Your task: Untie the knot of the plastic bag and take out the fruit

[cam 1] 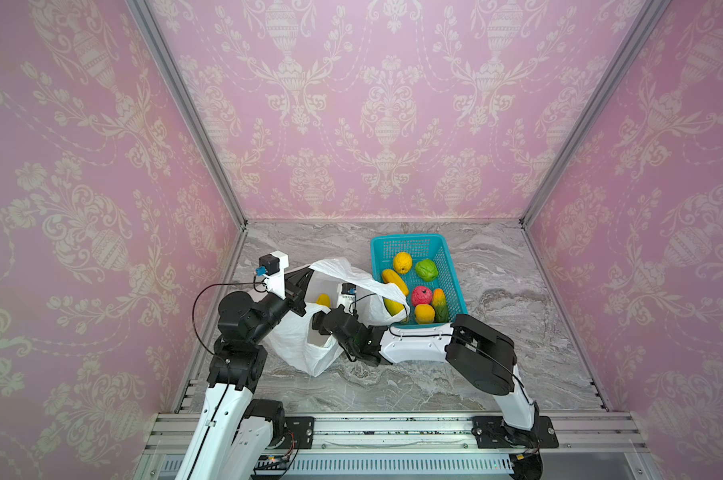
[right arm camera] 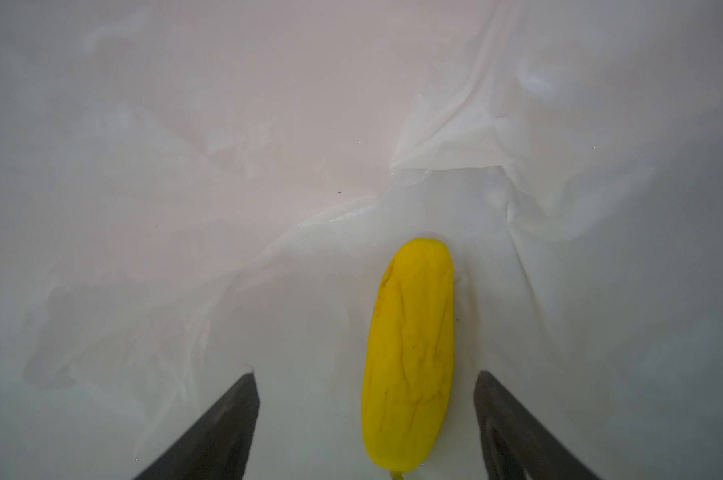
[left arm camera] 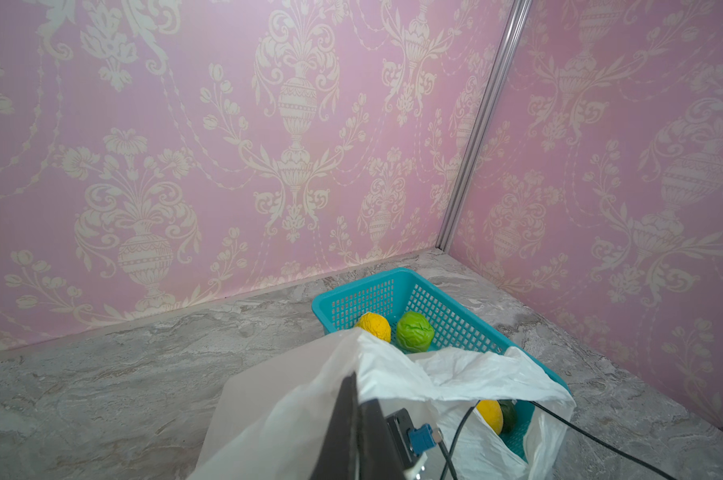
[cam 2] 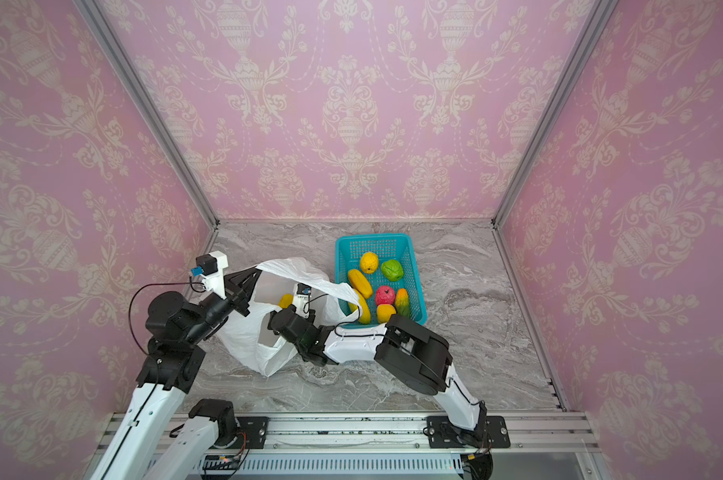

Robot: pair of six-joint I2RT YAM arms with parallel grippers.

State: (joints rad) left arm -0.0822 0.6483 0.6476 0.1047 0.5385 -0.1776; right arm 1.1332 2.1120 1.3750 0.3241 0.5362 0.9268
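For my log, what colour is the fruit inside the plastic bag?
Plain yellow; the fruit shows best in the right wrist view.

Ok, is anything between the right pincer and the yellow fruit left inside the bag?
Nothing visible. The right pincer stands open inside the bag, and the yellow fruit lies bare between its jaws, with no plastic fold over it.

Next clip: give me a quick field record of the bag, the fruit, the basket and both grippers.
plastic bag: untied, mouth open, beside the basket, one flap over its edge
left gripper: shut on the plastic bag's edge, holding it up
right gripper: open, inside the bag, jaws either side of the yellow fruit, not touching it
basket contents: seven fruits
seen in bag: that one yellow fruit
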